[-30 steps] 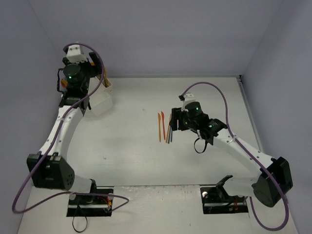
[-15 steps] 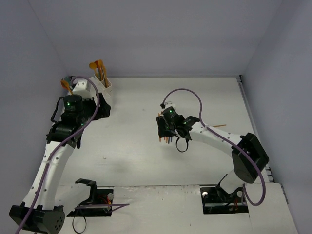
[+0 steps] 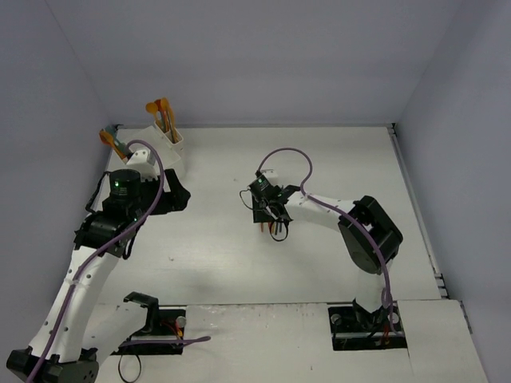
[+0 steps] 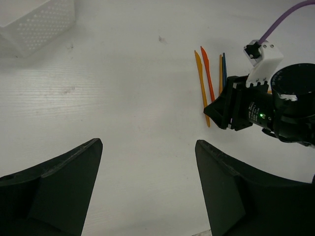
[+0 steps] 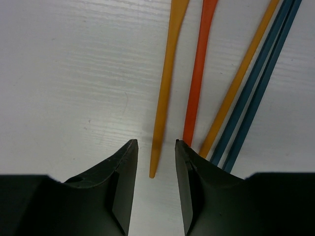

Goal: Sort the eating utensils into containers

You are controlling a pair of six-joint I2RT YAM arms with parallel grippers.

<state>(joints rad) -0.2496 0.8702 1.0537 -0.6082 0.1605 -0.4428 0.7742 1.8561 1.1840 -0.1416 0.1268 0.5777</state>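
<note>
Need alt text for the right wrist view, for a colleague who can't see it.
The two black fingers of the right end effector stand narrowly apart around the near tip of a yellow-orange utensil lying on the white table. Beside it lie a red-orange handle, another orange one and two blue ones.

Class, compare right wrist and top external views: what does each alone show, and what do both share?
Right wrist only: fingers either side of the amber utensil's end, not yet touching; red, orange and blue utensils alongside. Top external only: the containers holding upright orange utensils, and the left gripper. Both: the right gripper at the loose utensils.
</note>
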